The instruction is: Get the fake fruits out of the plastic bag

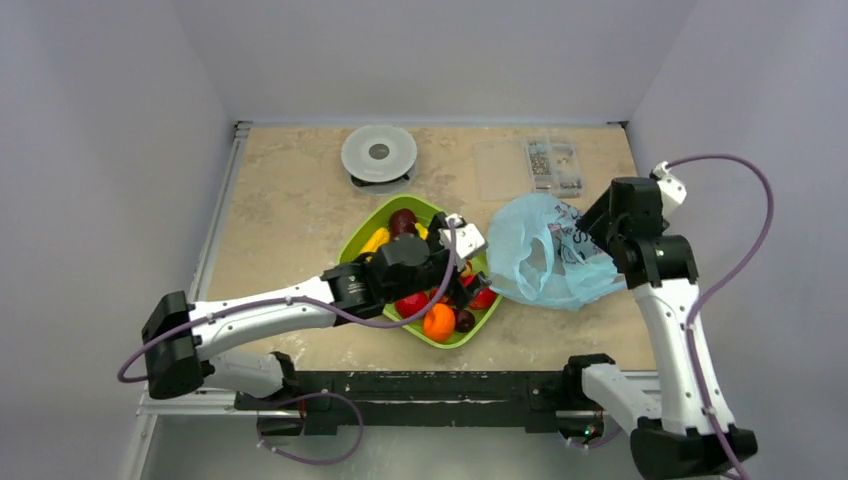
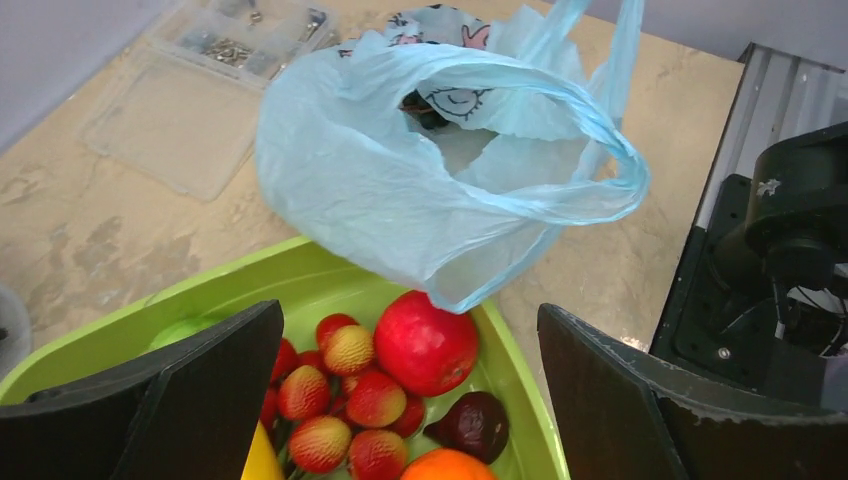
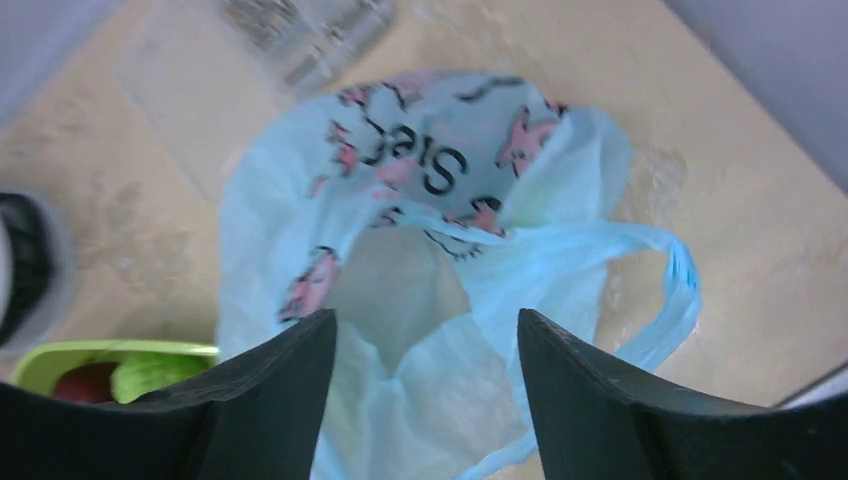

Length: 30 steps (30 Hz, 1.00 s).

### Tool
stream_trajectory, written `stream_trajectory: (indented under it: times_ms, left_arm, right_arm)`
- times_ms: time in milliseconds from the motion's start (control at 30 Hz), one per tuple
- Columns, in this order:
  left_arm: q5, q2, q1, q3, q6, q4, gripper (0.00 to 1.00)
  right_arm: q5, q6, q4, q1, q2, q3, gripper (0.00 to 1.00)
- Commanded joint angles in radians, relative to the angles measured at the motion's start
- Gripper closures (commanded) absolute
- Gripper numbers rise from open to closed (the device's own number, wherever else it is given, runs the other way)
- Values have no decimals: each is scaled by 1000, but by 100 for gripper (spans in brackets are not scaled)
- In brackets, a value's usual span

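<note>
Grey walls stand around a beige marbled surface [image 1: 290,210], which I watch from above and through both wrist cameras. On its middle lies a green tray [image 1: 352,243], and the fruits I can see are all in it: a red ball [image 2: 425,340], a purple-brown one [image 2: 470,422] just beside it, an orange [image 1: 438,322] at the near end, a banana [image 1: 377,240] by the left rim. A cluster of berries [image 2: 345,410] lies among them. My left fingers [image 2: 408,307] hover over the tray, spread wide, with nothing between them. The bag [image 1: 545,250] is just right of the tray, crumpled, its mouth gaping, and one fold hangs over the tray's right rim. Something dark shows in the mouth; I cannot tell what it is. My right fingers [image 3: 425,318] are above the bag, parted, with blue plastic showing between them; whether they touch it I cannot tell. A clear box [image 1: 525,165] and a round container [image 1: 379,153] stand at the far edge.
</note>
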Motion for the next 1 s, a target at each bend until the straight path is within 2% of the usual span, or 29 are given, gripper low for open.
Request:
stream_trajectory:
  times_ms: [0, 100, 267, 333, 400, 500, 667, 700, 767, 800, 967]
  left_arm:
    - [-64, 108, -88, 73, 79, 181, 0]
    - [-167, 228, -162, 147, 158, 194, 0]
    - [-350, 391, -195, 262, 220, 198, 0]
    - [-360, 427, -195, 312, 230, 162, 2]
    - [-313, 440, -197, 326, 233, 158, 3]
    - [-283, 475, -197, 359, 241, 153, 8]
    - [-305, 533, -192, 436, 246, 87, 30]
    - [-306, 540, -190, 449, 246, 73, 40]
    - [-329, 548, -185, 473, 241, 40, 76]
    - [-347, 548, -183, 476, 239, 38, 89]
    - [-308, 509, -173, 450, 225, 50, 100]
  right_arm:
    - [-215, -6, 24, -171, 88, -199, 44]
    - [-353, -5, 125, -199, 84, -314, 51]
    - [-431, -36, 219, -198, 67, -428, 57]
    - [-479, -40, 280, -197, 34, -475, 57]
    - [-488, -49, 342, -197, 17, -504, 57]
    - [-522, -65, 426, -197, 46, -512, 57]
    - [-560, -27, 558, -186, 71, -510, 58]
    - [-576, -19, 576, -184, 84, -508, 58]
    - [-563, -6, 568, -172, 118, -483, 59]
    - [-537, 2, 557, -164, 125, -475, 60]
    - [-503, 0, 584, -157, 130, -454, 60]
